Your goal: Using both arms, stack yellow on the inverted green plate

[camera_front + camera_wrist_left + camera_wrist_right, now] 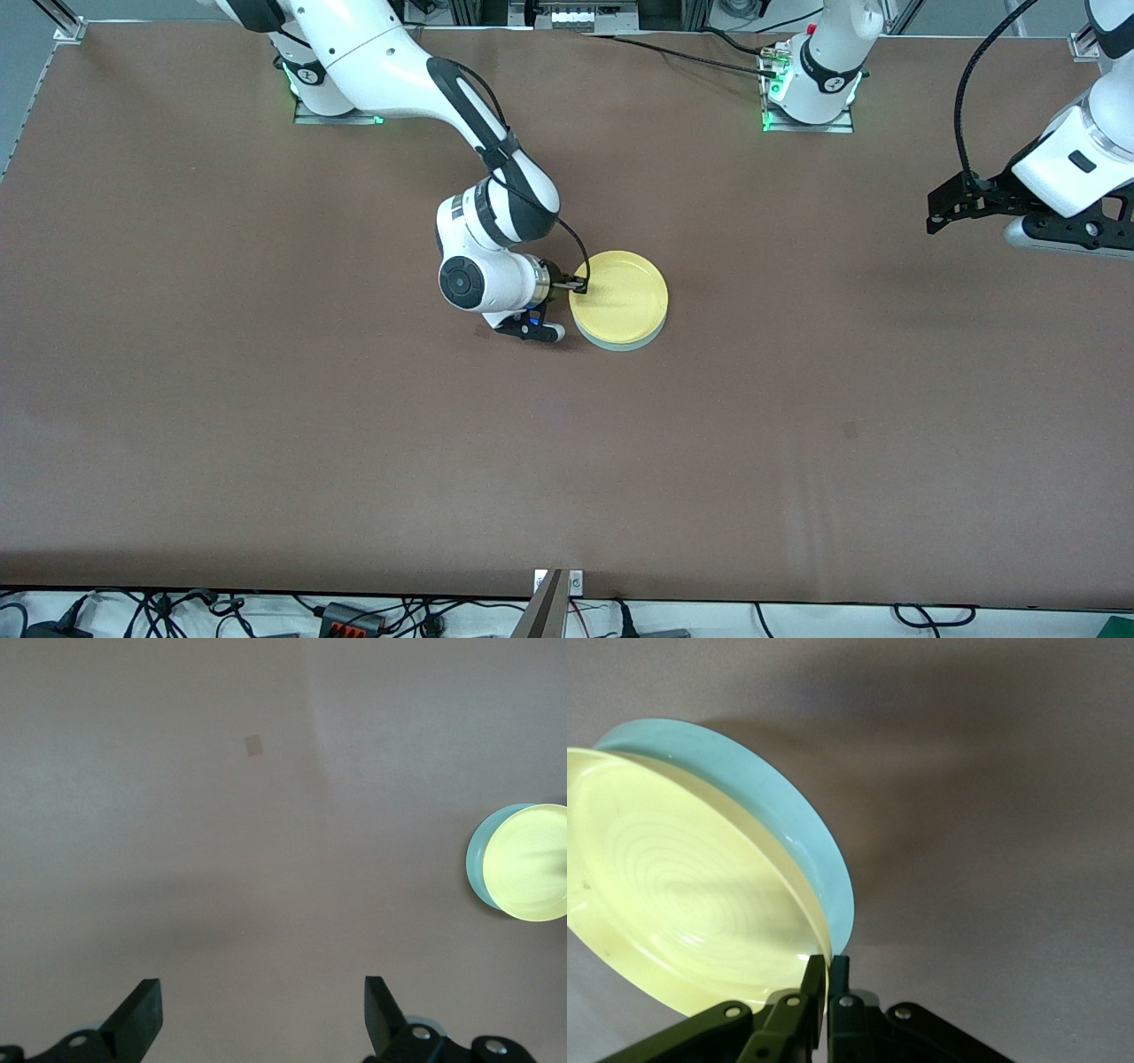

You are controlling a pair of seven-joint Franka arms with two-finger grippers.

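The pale-yellow plate [620, 297] lies rim up on top of the mint-green plate [622, 345] near the middle of the table. Only a thin crescent of the green one shows, on the side nearer the front camera. My right gripper [580, 285] is shut on the yellow plate's rim at the edge toward the right arm's end. In the right wrist view its jaws [828, 970] pinch the yellow rim [682, 904], with the green plate [788, 815] just under it. My left gripper [941, 211] waits open and empty, raised over the left arm's end of the table [263, 1010]. The left wrist view shows both plates far off: yellow [532, 864], green [475, 864].
The brown table [266, 399] stretches wide around the plates. A small pale patch [254, 745] marks the table below the left gripper. Cables and a bracket [554, 602] sit along the table's edge nearest the front camera.
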